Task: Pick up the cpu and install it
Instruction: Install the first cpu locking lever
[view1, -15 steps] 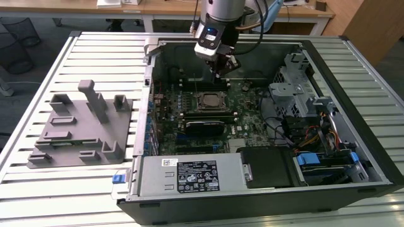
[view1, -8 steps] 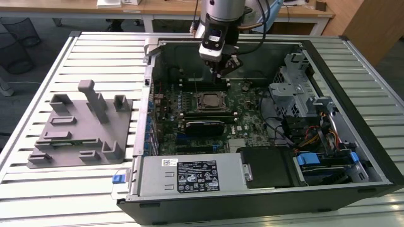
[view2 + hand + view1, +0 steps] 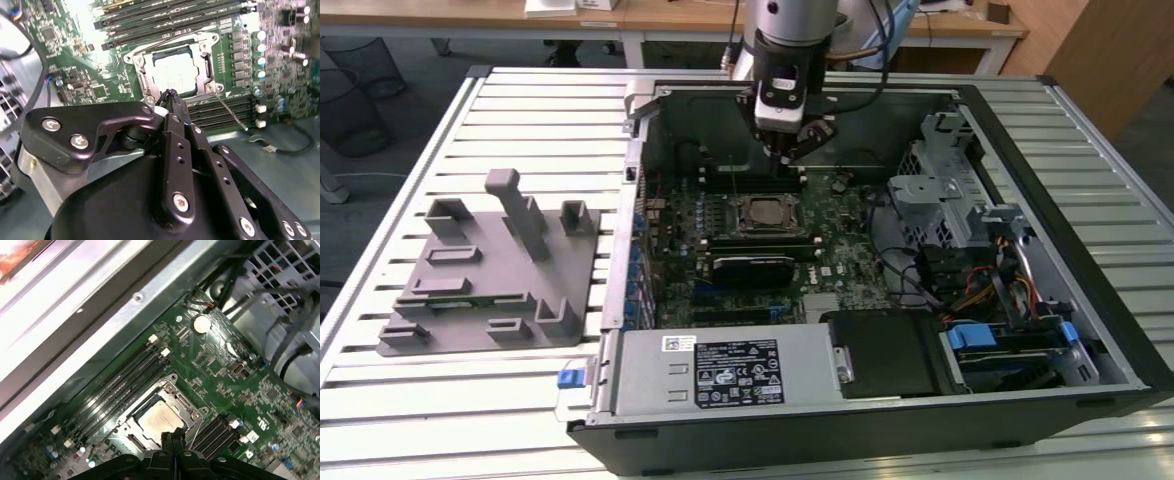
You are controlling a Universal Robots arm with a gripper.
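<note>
Cpu (image 3: 174,74) in metal-framed socket (image 3: 141,82), closed end effector (image 3: 170,96) near.

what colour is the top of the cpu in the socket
The cpu top is shiny silver, best seen in the second wrist view.

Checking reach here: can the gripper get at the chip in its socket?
Probably yes: the gripper hangs close to the chip, whose shiny top lies bare in the socket, with nothing between them.
</note>
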